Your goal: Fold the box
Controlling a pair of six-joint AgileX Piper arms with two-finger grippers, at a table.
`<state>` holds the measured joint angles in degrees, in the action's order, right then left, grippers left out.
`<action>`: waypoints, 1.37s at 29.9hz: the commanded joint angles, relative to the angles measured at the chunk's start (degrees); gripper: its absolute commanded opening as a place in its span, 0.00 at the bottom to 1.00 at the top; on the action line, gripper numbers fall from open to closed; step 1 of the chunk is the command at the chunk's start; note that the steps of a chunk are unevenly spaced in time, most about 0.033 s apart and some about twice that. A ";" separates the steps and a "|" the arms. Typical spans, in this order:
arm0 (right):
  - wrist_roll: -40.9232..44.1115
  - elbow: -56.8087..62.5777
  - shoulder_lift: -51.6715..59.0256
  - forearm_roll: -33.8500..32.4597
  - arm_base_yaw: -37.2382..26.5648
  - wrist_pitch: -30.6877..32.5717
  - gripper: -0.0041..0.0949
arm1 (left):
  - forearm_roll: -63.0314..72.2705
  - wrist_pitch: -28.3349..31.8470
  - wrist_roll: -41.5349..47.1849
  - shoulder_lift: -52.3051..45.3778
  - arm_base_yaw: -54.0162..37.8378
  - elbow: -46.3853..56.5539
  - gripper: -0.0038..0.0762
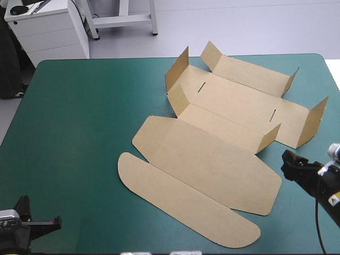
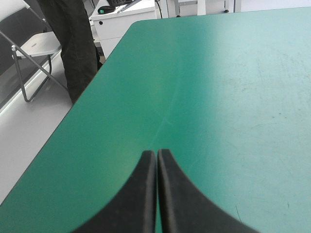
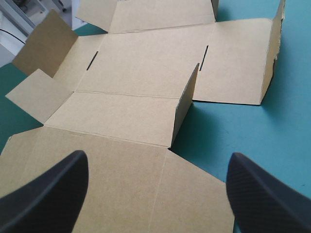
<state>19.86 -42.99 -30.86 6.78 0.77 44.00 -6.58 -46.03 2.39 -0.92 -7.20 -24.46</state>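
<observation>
Wide open, the right gripper (image 3: pixel 156 160) has nothing between its black fingers (image 3: pixel 48 194), one hanging over brown board and the other out over bare cover (image 3: pixel 272 145). Right under it the broad lid (image 3: pixel 121 189) lies flat. Just ahead, a small flap (image 3: pixel 186 107) stands upright at the end of the nearer wall panel (image 3: pixel 116 114). Beyond that comes the base (image 3: pixel 146 58) with its two slots (image 3: pixel 204 51), and more end flaps are half raised on the far side. So the box (image 1: pixel 228 101) sits opened out on the table ahead of this gripper, its long walls not yet up. Over on the other side the left gripper (image 2: pixel 156 154) is clenched to a point on nothing, with only cover ahead of it, well apart from the board. My call: the step in hand is raising that nearer wall. Best to come in low with the open fingers astride the panel's edge beside the upright flap and pinch close to the crease. Then swing the panel up about the crease rather than drag it, because the loose sheet looks likely to slide. The left gripper would help by pressing down on the base first to pin it.
</observation>
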 commanded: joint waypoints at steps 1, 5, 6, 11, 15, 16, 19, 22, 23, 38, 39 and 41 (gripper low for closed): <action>1.59 -5.54 -9.31 -0.10 0.20 -3.76 0.78 | -0.06 4.55 0.50 -0.79 0.24 -1.19 0.04; 3.02 -11.45 -20.42 -0.10 0.20 0.41 0.78 | -0.27 4.55 0.38 -0.79 0.24 -1.19 0.04; 3.02 -13.34 -23.82 -0.10 0.20 1.86 0.78 | -0.42 4.55 0.38 -0.79 0.24 -1.19 0.04; 5.40 -19.92 -34.95 0.13 0.20 6.54 0.78 | -0.66 4.55 0.38 -0.79 0.24 -1.19 0.04; 8.25 -23.71 -42.15 0.42 0.10 8.59 0.78 | -0.50 4.55 0.38 -0.79 0.24 -1.19 0.04; 8.97 -24.10 -43.35 0.42 0.10 8.60 0.78 | -0.50 4.55 0.38 -0.79 0.24 -1.19 0.04; 10.59 -24.74 -47.13 0.42 0.10 8.49 0.78 | -0.50 4.55 0.38 -0.79 0.24 -1.19 0.04; 10.59 -24.74 -50.81 0.75 -0.89 8.35 0.78 | -0.70 4.55 0.38 -0.79 0.24 -1.19 0.04; 9.98 -24.74 -51.91 1.62 -1.62 8.35 0.78 | -0.70 4.55 0.38 -0.79 0.24 -1.19 0.04; -4.98 -25.29 -59.11 16.96 -9.70 7.71 0.63 | -0.70 4.55 0.38 -0.79 0.24 -1.19 0.04; -5.57 -25.34 -59.53 17.72 -9.70 7.85 0.57 | -0.70 4.55 0.38 -0.79 0.24 -1.19 0.04; -6.83 -25.45 -60.39 19.32 -9.70 8.11 0.38 | -0.70 4.55 0.38 -0.79 0.24 -1.19 0.04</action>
<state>15.42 -66.47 -92.29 23.11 -8.52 52.69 -6.86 -46.03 2.39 -0.92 -7.20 -24.46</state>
